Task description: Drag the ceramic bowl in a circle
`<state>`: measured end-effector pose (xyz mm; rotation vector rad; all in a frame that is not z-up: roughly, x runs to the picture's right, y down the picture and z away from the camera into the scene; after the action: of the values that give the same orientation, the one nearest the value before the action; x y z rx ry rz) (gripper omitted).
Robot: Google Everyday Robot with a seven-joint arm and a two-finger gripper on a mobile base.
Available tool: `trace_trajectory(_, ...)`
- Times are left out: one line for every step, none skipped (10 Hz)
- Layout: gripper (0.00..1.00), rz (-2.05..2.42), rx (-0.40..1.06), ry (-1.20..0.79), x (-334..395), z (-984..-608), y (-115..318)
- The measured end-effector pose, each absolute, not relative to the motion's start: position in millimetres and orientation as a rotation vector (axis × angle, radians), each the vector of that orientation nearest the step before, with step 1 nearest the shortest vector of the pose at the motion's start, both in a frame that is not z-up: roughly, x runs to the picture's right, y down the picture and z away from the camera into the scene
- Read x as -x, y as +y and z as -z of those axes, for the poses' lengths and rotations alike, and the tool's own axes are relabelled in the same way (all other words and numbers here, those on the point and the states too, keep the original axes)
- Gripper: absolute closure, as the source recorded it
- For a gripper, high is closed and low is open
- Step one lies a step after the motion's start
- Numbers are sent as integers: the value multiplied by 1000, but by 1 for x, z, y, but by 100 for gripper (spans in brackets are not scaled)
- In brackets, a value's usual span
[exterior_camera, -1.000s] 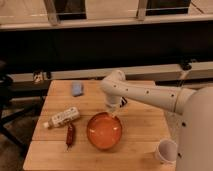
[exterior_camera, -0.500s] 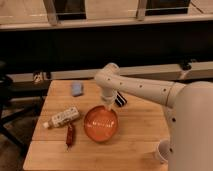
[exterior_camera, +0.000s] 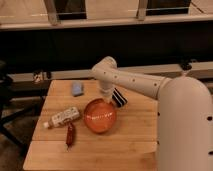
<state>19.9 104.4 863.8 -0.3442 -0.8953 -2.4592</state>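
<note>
The ceramic bowl (exterior_camera: 100,116) is a wide, glossy orange-red dish held by its rim just above the middle of the wooden table (exterior_camera: 135,135). My white arm reaches in from the right and bends down over it. The gripper (exterior_camera: 105,96) hangs at the bowl's far rim, closed on the edge. The wrist hides the contact point.
A white bottle (exterior_camera: 62,117) lies on its side left of the bowl, with a dark red packet (exterior_camera: 70,135) in front of it. A blue sponge (exterior_camera: 77,88) sits at the back left. A dark striped object (exterior_camera: 119,97) lies just right of the gripper.
The bowl has been carried left and toward the back of the table, with the gripper moving along at its rim. The arm has folded further left.
</note>
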Motion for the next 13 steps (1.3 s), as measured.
trace_trajectory(100,2457,364,-888,-24,-873,98)
trace_trajectory(100,2451,384,-877,-33,-883,88)
trace_trajectory(100,2444,398,-867,-42,-888,81)
trace_trajectory(100,2431,414,-849,-55,-892,73)
trace_trajectory(100,2418,429,-829,-69,-892,65)
trace_trajectory(100,2405,443,-806,-83,-889,56)
trace_trajectory(100,2395,453,-795,-92,-888,52)
trace_trajectory(100,2377,478,-774,-112,-885,48)
trace_trajectory(100,2363,499,-760,-128,-884,47)
trace_trajectory(100,2350,516,-750,-141,-882,47)
trace_trajectory(100,2337,533,-740,-155,-881,47)
trace_trajectory(100,2321,560,-729,-173,-878,51)
trace_trajectory(100,2311,573,-722,-183,-874,54)
